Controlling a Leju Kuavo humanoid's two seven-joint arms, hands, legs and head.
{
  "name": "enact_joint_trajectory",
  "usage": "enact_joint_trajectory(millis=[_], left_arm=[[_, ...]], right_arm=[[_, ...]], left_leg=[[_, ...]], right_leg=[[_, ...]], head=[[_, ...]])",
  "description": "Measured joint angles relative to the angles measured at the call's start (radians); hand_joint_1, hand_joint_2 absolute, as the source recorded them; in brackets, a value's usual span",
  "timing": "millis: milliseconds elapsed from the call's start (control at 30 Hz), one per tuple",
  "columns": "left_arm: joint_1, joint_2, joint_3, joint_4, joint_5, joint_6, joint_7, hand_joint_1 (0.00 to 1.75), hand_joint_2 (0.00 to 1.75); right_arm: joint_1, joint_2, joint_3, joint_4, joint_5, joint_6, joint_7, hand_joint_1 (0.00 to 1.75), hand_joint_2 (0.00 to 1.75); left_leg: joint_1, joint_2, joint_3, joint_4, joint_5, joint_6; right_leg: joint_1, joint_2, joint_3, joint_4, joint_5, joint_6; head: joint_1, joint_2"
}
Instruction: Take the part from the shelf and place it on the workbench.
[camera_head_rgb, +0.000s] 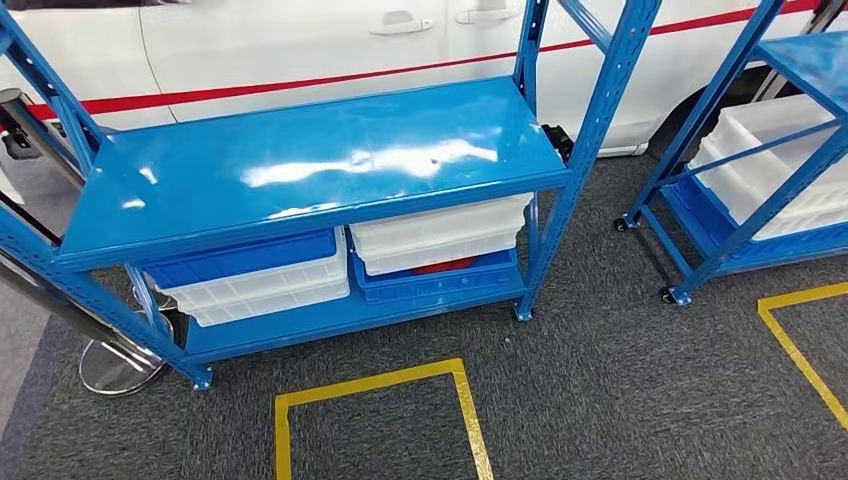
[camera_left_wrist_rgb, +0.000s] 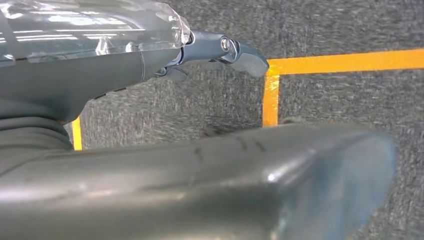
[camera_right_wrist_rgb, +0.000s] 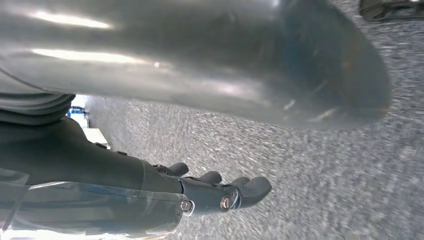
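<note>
While both arms hang low, the head view looks down on a blue shelf unit (camera_head_rgb: 300, 165) w/ a glossy bare top deck and a lower deck carrying bins. Lower deck, left side: blue bin (camera_head_rgb: 240, 258) stacked on a white bin (camera_head_rgb: 265, 295). Right side: white bin (camera_head_rgb: 435, 235) on top of a blue crate (camera_head_rgb: 430, 285); a red item (camera_head_rgb: 445, 265) shows in the gap between them, only a sliver visible, so cannot tell if it is the part. Second blue rack (camera_head_rgb: 745, 180) stands well apart at right on castors, holding a white tray (camera_head_rgb: 770, 160). White car (camera_head_rgb: 330, 45) w/ red stripe sits behind the shelving. Yellow floor tape (camera_head_rgb: 380, 385) marks a box on grey carpet in front of the unit; more tape at right.

Left hand (camera_left_wrist_rgb: 150, 60), left wrist view: over carpet and yellow tape, nothing in it; thumb and fingers (camera_left_wrist_rgb: 245, 55) extended and spread from each other, no contact w/ anything.

Right hand (camera_right_wrist_rgb: 190, 190), right wrist view: over grey carpet, holds nothing; fingers (camera_right_wrist_rgb: 252, 187) lie side by side, lightly curled, thumb well apart from them.
</note>
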Motion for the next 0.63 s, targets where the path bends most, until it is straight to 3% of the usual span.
enact_joint_trajectory(millis=[33, 133, 200, 300, 333, 367, 400, 467, 500, 533, 633], left_arm=[[0.001, 0.0, 0.0, 0.0, 0.001, 0.001, 0.0, 0.0, 0.0], [-0.001, 0.0, 0.0, 0.0, 0.003, 0.004, 0.001, 0.0, 0.0], [-0.003, -0.001, 0.0, 0.0, 0.005, 0.004, 0.0, 0.0, 0.0], [-0.004, 0.0, 0.001, 0.0, 0.009, 0.006, 0.0, 0.0, 0.0], [-0.003, 0.0, 0.001, 0.0, 0.01, 0.006, 0.0, 0.0, 0.0], [-0.002, 0.0, 0.001, 0.0, 0.01, 0.007, 0.0, 0.0, 0.0], [0.0, 0.0, 0.001, 0.0, 0.01, 0.007, 0.0, 0.0, 0.0], [0.002, -0.002, 0.001, 0.001, 0.01, 0.007, 0.0, 0.0, 0.0], [0.001, -0.003, 0.001, 0.002, 0.01, 0.007, 0.0, 0.0, 0.0], [-0.001, -0.004, 0.001, 0.003, 0.01, 0.007, -0.001, 0.0, 0.0], [-0.005, -0.004, 0.002, 0.004, 0.01, 0.008, -0.001, 0.0, 0.0]], right_arm=[[-0.001, 0.0, 0.0, 0.0, 0.003, 0.0, 0.0, 0.0, 0.0], [-0.006, 0.0, 0.0, -0.001, 0.009, 0.001, 0.0, 0.0, 0.0], [-0.009, 0.0, 0.001, -0.002, 0.015, 0.003, -0.001, 0.0, 0.0], [-0.009, -0.002, 0.0, -0.002, 0.017, 0.001, 0.007, 0.0, 0.0], [-0.008, -0.002, -0.001, -0.002, 0.013, 0.0, 0.013, 0.0, 0.0], [-0.007, -0.003, -0.003, -0.002, 0.008, -0.001, 0.017, 0.0, 0.0], [-0.005, -0.003, -0.005, -0.002, 0.005, -0.001, 0.02, 0.0, 0.0], [0.001, -0.003, -0.007, -0.002, 0.003, -0.001, 0.021, 0.0, 0.0], [0.002, -0.004, -0.008, -0.002, 0.003, -0.001, 0.021, 0.0, 0.0], [0.002, -0.004, -0.008, -0.002, 0.003, -0.001, 0.021, 0.0, 0.0], [0.0, -0.005, -0.01, -0.002, 0.002, -0.001, 0.022, 0.0, 0.0]], left_leg=[[-0.002, 0.001, 0.004, -0.016, 0.023, 0.008], [-0.003, -0.004, 0.034, -0.035, 0.02, 0.032], [-0.002, -0.006, 0.057, -0.046, 0.013, 0.045], [-0.006, -0.007, 0.083, -0.048, -0.01, 0.053], [-0.007, -0.009, 0.095, -0.048, -0.02, 0.054], [-0.007, -0.012, 0.109, -0.048, -0.031, 0.053], [-0.007, -0.013, 0.124, -0.048, -0.043, 0.051], [-0.009, -0.015, 0.15, -0.048, -0.067, 0.044], [-0.011, -0.016, 0.158, -0.049, -0.079, 0.04], [-0.013, -0.016, 0.17, -0.049, -0.087, 0.034], [-0.016, -0.017, 0.192, -0.042, -0.086, 0.02]], right_leg=[[0.001, 0.001, 0.008, 0.002, -0.005, 0.008], [-0.001, 0.001, 0.005, 0.046, 0.007, 0.03], [-0.003, 0.001, -0.051, 0.138, 0.001, 0.035], [-0.003, 0.0, -0.162, 0.27, -0.082, 0.039], [-0.003, 0.0, -0.183, 0.274, -0.1, 0.04], [-0.002, 0.0, -0.191, 0.25, -0.096, 0.039], [-0.002, 0.0, -0.187, 0.203, -0.067, 0.036], [0.003, -0.001, -0.169, 0.087, 0.041, 0.026], [0.006, -0.001, -0.161, 0.049, 0.08, 0.02], [0.008, 0.0, -0.156, 0.028, 0.101, 0.014], [0.005, 0.003, -0.133, 0.011, 0.101, -0.001]], head=[[0.0, 0.0], [0.0, 0.0], [0.0, 0.0], [0.0, 0.0], [0.0, 0.0], [0.0, 0.0], [0.0, 0.0], [0.001, 0.0], [0.0, 0.0], [0.0, 0.0], [0.0, 0.0]])
